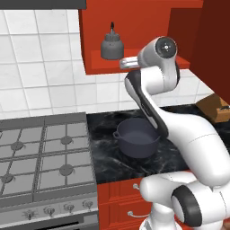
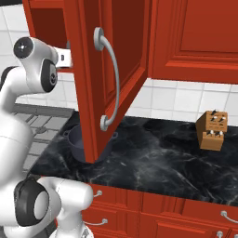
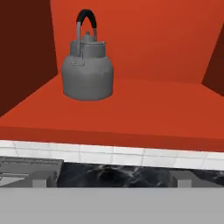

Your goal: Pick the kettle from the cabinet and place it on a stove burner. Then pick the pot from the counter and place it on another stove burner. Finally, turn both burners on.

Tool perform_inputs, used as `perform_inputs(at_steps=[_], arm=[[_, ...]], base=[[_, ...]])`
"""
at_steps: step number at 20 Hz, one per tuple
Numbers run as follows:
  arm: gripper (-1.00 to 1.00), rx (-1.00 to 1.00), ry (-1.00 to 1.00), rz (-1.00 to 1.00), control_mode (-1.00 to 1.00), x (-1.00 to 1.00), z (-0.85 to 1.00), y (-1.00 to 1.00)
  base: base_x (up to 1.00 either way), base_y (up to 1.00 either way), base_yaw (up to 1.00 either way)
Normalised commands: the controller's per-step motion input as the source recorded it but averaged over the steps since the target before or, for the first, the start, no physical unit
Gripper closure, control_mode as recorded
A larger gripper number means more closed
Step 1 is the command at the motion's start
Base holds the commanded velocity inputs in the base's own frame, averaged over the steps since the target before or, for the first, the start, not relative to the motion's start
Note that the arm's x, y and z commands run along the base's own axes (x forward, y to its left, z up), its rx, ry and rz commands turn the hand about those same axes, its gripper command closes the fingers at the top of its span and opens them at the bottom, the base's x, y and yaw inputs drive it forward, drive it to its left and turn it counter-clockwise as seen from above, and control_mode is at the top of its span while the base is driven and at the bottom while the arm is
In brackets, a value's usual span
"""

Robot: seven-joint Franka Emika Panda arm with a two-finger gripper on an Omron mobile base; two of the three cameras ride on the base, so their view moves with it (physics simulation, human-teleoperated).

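Two vessels wait for this job, and the first is the small grey kettle [image 3: 87,72], standing upright on the floor of the red cabinet [image 3: 131,109] niche, towards its left side and set back from the front lip. From the left base view the end effector [image 1: 127,63] hovers just in front of the niche and to the right of the kettle [image 1: 112,45], not touching it. Its fingers stand fully apart and hold nothing.

Judging by its look, the kettle is stiff metal with a smooth, rounded body, so it would likely slip if squeezed around the dome. It seems small and light enough for one lift. The arched black handle [image 3: 86,19] on top looks like the sensible place to take hold: thin, raised clear of the lid, easy for fingers to close across. A tilt could swing the body beneath, so a centred grip on the arch seems wise. I cannot tell whether it holds water.

Below, the dark blue-grey pot [image 1: 136,137] sits on the black marble bench [image 1: 179,157], just right of the stove [image 1: 45,152], whose burners are all bare. An open red cabinet door [image 2: 114,74] hangs in front in the right base view, hiding part of the pot. A wooden knife block [image 2: 212,130] stands far to the right, well apart.
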Motion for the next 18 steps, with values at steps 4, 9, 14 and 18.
perform_inputs(at_steps=[4, 9, 14, 18], arm=[[-1.00, -0.04, -0.21, 0.00, -1.00, 0.00, 0.17, 0.20], [-1.00, -0.03, -0.14, 0.00, -1.00, 0.00, 0.19, 0.21], [-1.00, -0.03, -0.14, 0.00, -1.00, 0.01, 0.17, 0.14], [-1.00, -0.01, -0.10, -0.01, -1.00, 0.10, 0.07, 0.03]], base=[[0.00, 0.00, 0.00], [0.00, 0.00, 0.00], [0.00, 0.00, 0.00], [0.00, 0.00, 0.00]])
